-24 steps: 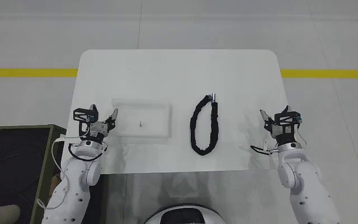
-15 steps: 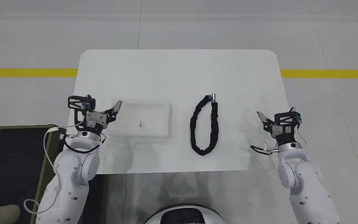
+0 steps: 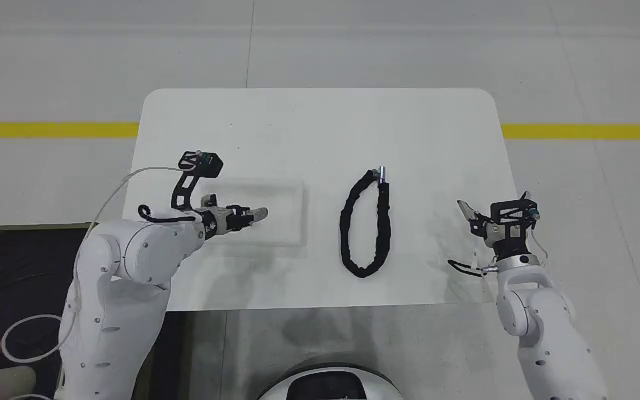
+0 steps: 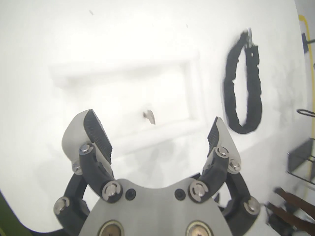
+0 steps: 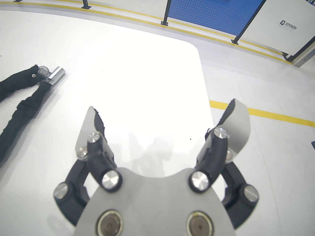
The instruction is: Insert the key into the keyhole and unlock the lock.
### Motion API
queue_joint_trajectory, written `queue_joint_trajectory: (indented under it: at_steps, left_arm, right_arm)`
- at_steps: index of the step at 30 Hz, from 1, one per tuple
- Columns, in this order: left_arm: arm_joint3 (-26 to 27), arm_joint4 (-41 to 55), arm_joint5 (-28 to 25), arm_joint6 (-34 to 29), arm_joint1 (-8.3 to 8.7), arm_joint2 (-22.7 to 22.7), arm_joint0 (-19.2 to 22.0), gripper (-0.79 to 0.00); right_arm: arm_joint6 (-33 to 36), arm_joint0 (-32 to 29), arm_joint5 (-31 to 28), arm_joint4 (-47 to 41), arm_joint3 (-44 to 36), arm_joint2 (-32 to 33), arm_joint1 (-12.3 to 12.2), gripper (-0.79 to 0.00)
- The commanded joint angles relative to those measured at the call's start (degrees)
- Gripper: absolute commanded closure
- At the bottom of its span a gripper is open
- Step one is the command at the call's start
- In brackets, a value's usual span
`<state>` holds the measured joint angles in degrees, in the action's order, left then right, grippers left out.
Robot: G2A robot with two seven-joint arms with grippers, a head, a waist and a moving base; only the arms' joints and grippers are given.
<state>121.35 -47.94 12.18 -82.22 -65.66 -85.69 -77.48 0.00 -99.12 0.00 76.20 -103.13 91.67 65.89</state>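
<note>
The key (image 4: 149,117) is lying small and pale on the floor of a shallow white tray (image 3: 285,186), which is sitting on the left half of the white desk (image 3: 300,120); the left gripper (image 4: 152,120) is hovering over that tray with its fingers (image 4: 97,130) spread wide and gripping nothing, and in its wrist view the key is showing in the gap between the two fingertips, apart from both; the gripper is well above the tray, not touching it. The lock (image 3: 345,228), a loop in a black fabric sleeve, is lying flat near the middle of the desk, just beside the tray's right rim but not touching it; its shiny metal cylinder (image 5: 56,73) is sitting at the far end of the loop, where the two sleeve ends are meeting. The right gripper (image 5: 163,106) is hanging over the desk's right edge toward the near corner, well apart from the lock, its fingers also standing wide open and holding nothing.
</note>
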Motion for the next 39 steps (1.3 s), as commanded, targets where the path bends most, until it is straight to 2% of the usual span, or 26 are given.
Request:
queue_joint_trajectory:
  at_steps: [1,13,15,17,19,25,27,30,32,35,37,39]
  left_arm:
    - [0.0,-0.1,0.0,-0.3,0.00,0.0,0.1,-0.785]
    - [0.0,-0.1,0.0,-0.3,0.00,0.0,0.1,-0.785]
    - [-1.3,-0.7,-0.1,0.9,0.05,0.2,0.2,-0.785]
    - [-2.8,-1.8,1.5,-1.4,0.14,0.8,2.8,-0.785]
    - [-4.6,-1.7,2.8,-5.8,0.27,1.1,7.1,-0.785]
    - [-12.1,1.5,3.8,-5.8,1.75,7.1,14.2,-0.785]
    - [-14.3,2.0,2.9,-5.8,2.99,11.6,16.5,-0.742]
    - [-16.4,1.1,4.1,-5.8,4.58,15.8,19.2,-0.579]
    - [-17.5,1.3,4.1,-5.8,5.45,17.4,20.2,-0.502]
    - [-18.5,1.6,4.1,-5.8,6.39,18.4,20.9,-0.529]
    - [-18.5,1.6,4.1,-5.8,6.97,19.0,21.2,-0.474]
    - [-18.7,1.2,4.1,-5.8,7.45,19.5,21.3,-0.474]
  right_arm:
    - [0.0,0.0,0.0,0.0,0.0,0.0,0.0,-0.785]
    - [0.0,0.0,0.0,0.0,0.0,0.0,0.0,-0.785]
    - [0.0,0.0,0.0,0.0,0.0,0.0,0.0,-0.785]
    - [0.0,0.0,0.0,0.0,0.0,0.0,0.0,-0.785]
    - [0.0,0.0,0.0,0.0,0.0,0.0,0.0,-0.785]
    - [0.0,0.0,0.0,0.0,0.0,0.0,0.0,-0.785]
    - [0.0,0.0,0.0,0.0,0.0,0.0,0.0,-0.785]
    - [0.0,0.0,0.0,0.0,0.0,0.0,0.0,-0.785]
    - [0.0,0.0,0.0,0.0,0.0,0.0,0.0,-0.785]
    - [0.0,0.0,0.0,0.0,0.0,0.0,0.0,-0.785]
    - [0.0,0.0,0.0,0.0,0.0,0.0,0.0,-0.785]
    - [0.0,0.0,0.0,0.0,0.0,0.0,0.0,-0.785]
